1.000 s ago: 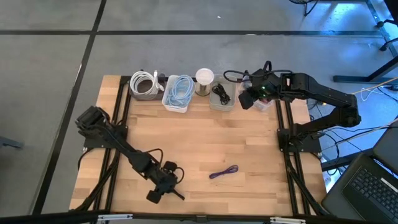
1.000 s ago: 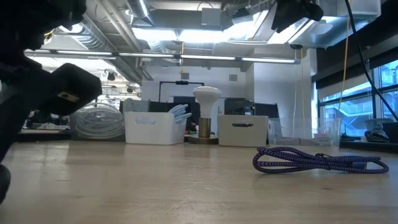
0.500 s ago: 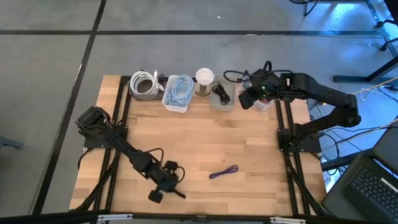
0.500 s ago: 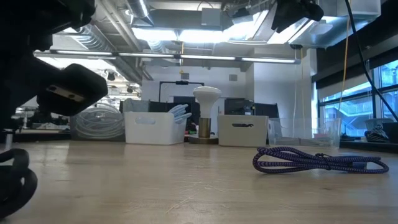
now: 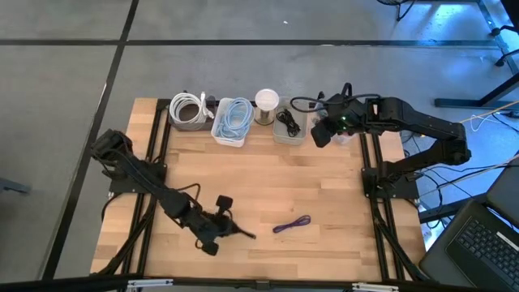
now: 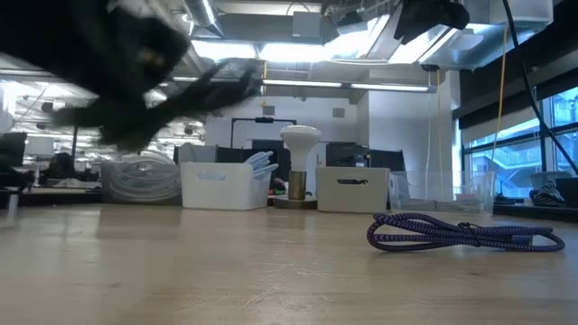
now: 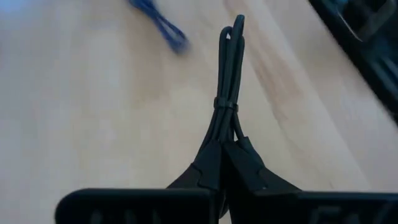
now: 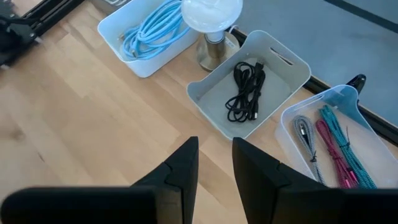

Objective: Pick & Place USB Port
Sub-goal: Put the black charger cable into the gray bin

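Note:
A black USB cable (image 7: pixel 230 74), bundled and banded, is in my left gripper (image 7: pixel 222 149), which is shut on it near the table's front left (image 5: pixel 217 234). In the low view the cable (image 6: pixel 221 81) shows blurred, up off the table. A purple cable (image 5: pixel 292 225) lies flat on the wood just right of it. My right gripper (image 8: pixel 214 168) hangs open and empty above the far right bins (image 5: pixel 320 130). My left gripper pinches one end of the black cable bundle (image 7: pixel 219 144) between its two fingers. The fingers slant down toward the table's right side, and the bundle runs on along them. Its free looped end (image 7: pixel 235 28) sticks out ahead, clear of the table.
Along the far edge stand a bin of white cable (image 5: pixel 188 111), a bin of light-blue cable (image 8: pixel 152 28), a small lamp (image 8: pixel 211 18), a white bin holding a black cable (image 8: pixel 255 87) and a clear bin with braided cables (image 8: pixel 329 146). The table's middle is bare wood.
My left gripper has shut on the black cable, then risen and tipped up from pointing steeply down. The cable has come off the table and now sticks out toward the purple cable.

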Robot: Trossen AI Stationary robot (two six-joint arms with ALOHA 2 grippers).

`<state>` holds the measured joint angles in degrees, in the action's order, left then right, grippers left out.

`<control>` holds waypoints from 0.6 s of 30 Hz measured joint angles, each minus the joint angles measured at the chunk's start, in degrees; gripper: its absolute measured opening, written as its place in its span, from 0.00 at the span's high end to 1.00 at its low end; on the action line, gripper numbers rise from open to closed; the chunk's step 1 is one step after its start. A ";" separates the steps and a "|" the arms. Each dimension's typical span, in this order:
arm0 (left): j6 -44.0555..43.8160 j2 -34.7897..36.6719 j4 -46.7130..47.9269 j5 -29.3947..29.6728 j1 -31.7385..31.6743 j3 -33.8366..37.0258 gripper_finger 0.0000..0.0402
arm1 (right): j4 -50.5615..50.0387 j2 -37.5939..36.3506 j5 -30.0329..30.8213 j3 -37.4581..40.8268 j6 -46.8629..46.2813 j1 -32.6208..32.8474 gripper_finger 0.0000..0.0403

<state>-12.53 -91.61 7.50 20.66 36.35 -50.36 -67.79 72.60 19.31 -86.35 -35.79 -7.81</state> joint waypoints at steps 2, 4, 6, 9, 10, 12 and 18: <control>2.35 1.86 -0.27 5.52 0.01 -0.05 1.00 | 0.00 0.00 0.01 0.00 0.00 0.73 0.75; 5.07 3.91 -0.28 11.67 0.01 -0.05 1.00 | -0.03 0.00 0.30 0.00 0.03 1.62 0.75; 8.53 6.22 -0.35 17.35 -0.14 -0.05 1.00 | -0.25 0.00 0.95 0.00 0.16 2.98 0.75; 12.21 11.06 -0.47 22.87 -1.08 1.05 1.00 | -0.07 -0.02 2.73 0.40 0.99 5.92 0.75; 12.72 13.22 -0.85 24.04 -1.53 2.15 1.00 | -0.09 -0.02 3.69 0.81 1.12 7.26 0.75; 14.05 18.22 -3.94 25.36 -2.29 5.62 1.00 | 0.00 -0.02 6.50 2.19 1.30 10.01 0.75; 27.90 32.73 -35.68 16.70 -6.10 21.48 1.00 | 9.25 -0.02 14.45 11.97 0.25 17.14 0.75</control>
<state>15.37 -58.88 -28.17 37.36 30.25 -28.88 -58.54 72.58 33.76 -74.38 -35.54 9.33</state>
